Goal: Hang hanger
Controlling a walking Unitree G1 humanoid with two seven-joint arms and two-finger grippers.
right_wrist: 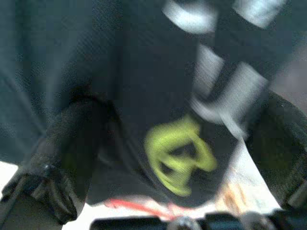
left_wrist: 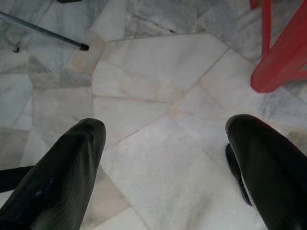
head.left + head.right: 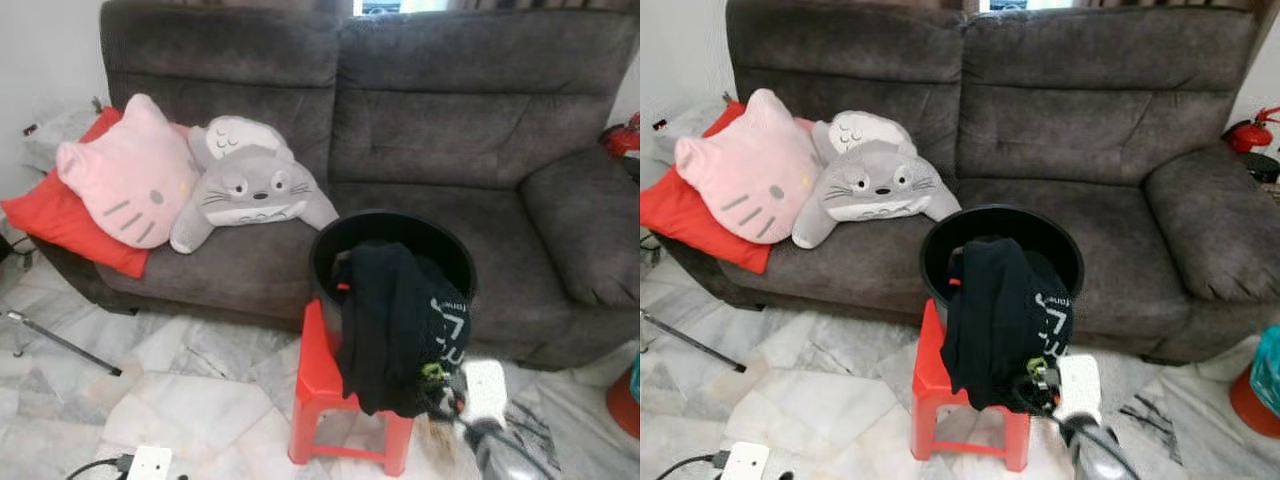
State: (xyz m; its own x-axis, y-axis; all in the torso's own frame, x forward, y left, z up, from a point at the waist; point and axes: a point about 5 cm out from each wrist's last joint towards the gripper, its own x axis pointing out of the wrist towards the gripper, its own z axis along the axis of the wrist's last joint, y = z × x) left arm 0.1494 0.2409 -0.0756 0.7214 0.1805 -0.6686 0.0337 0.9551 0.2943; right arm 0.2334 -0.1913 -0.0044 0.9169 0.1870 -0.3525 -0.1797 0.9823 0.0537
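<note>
1. While the left gripper point(image 2: 165, 158) hangs idle over the marble floor point(image 2: 158, 91), its two black fingers point(image 2: 62, 172) are spread wide with nothing between them.
2. Right gripper point(image 1: 168, 158) is at the lower hem of the black garment point(image 3: 395, 325), fingers either side of the cloth near a yellow-green logo point(image 1: 180, 153). Wrist view is blurred; can't tell if they're clamped or parted.
3. Garment drapes over the front rim of a black bucket point(image 3: 400, 235) that stands on a red plastic stool point(image 3: 320, 385), just in front of the grey sofa point(image 3: 450, 120).
4. A hanger can't be made out in the garment.
5. Sofa's left seat: pink cat cushion point(image 3: 130, 175), grey Totoro plush point(image 3: 250, 190), red pillow point(image 3: 60, 220) behind them.
6. White housing of the left gripper, near left.
</note>
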